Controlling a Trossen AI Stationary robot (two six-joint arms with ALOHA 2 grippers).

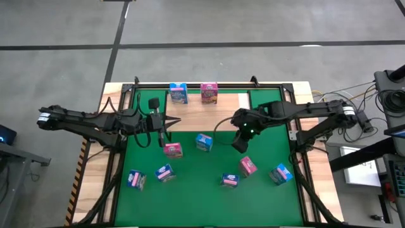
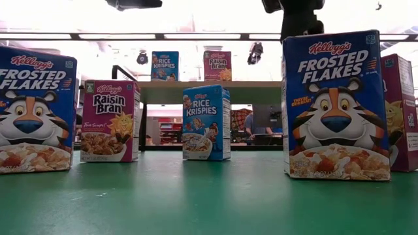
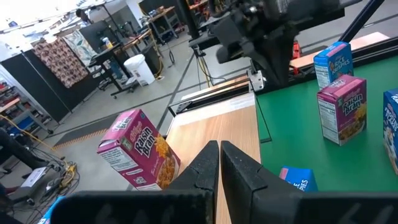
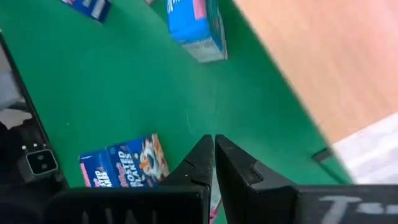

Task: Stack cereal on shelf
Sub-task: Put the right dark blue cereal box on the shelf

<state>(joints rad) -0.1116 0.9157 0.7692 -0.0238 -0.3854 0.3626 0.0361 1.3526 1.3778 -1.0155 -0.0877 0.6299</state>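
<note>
The shelf (image 1: 229, 101) runs along the table's far edge. A light blue cereal box (image 1: 178, 93) and a pink one (image 1: 209, 92) stand on it, also visible in the low view (image 2: 164, 65) (image 2: 217, 65). Several more boxes stand scattered on the green mat (image 1: 202, 190), among them a pink one (image 1: 173, 149) and a light blue one (image 1: 204, 142). My left gripper (image 1: 163, 131) (image 3: 219, 158) is shut and hovers above the mat's left part near the shelf. My right gripper (image 1: 240, 144) (image 4: 214, 152) is shut and points down at bare mat, with nothing in it.
A dark blue box (image 4: 124, 168) stands on the mat well below my right gripper's fingers. Two tall dark blue boxes (image 2: 32, 111) (image 2: 334, 104) stand near the table's near edge. Black frame bars (image 1: 297, 158) run along the mat's sides. Bare mat (image 2: 209, 196) lies between the boxes.
</note>
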